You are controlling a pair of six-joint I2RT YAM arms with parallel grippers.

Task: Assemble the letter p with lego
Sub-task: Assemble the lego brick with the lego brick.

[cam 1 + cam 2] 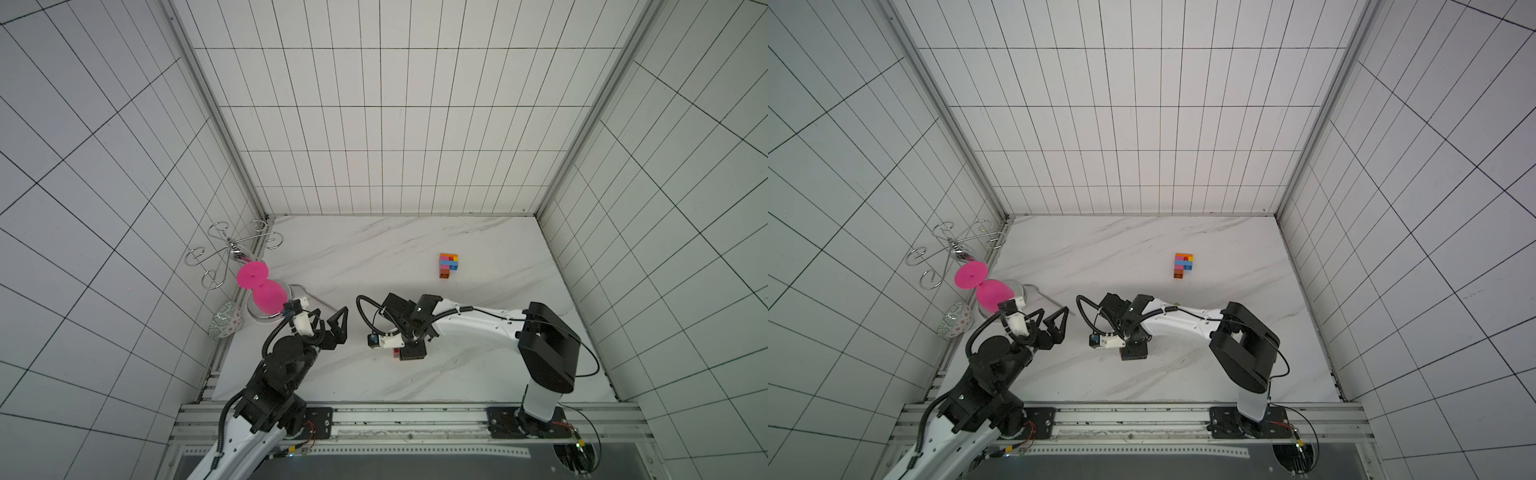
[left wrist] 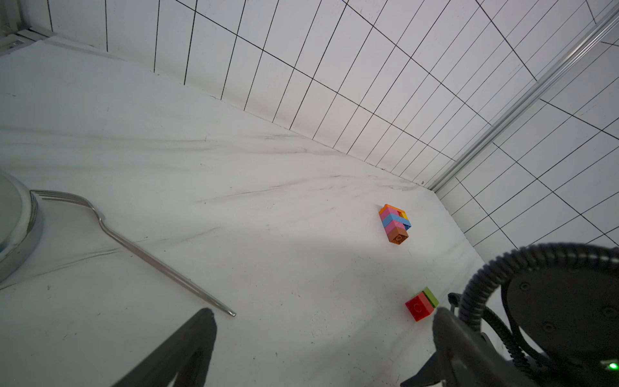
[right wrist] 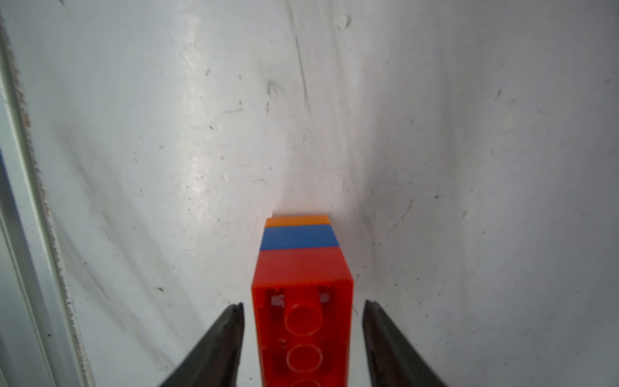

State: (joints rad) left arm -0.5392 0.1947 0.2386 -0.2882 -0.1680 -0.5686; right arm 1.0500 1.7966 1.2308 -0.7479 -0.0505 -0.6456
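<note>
Lego stack [image 3: 299, 264] cut off, right end effector [image 3: 303, 303] astride

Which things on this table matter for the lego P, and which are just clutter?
For the job:
- multicoloured lego assembly
- loose lego stack with a red end

Lying about:
- pink cup
- wire rack
- fork
- patterned round object
</note>
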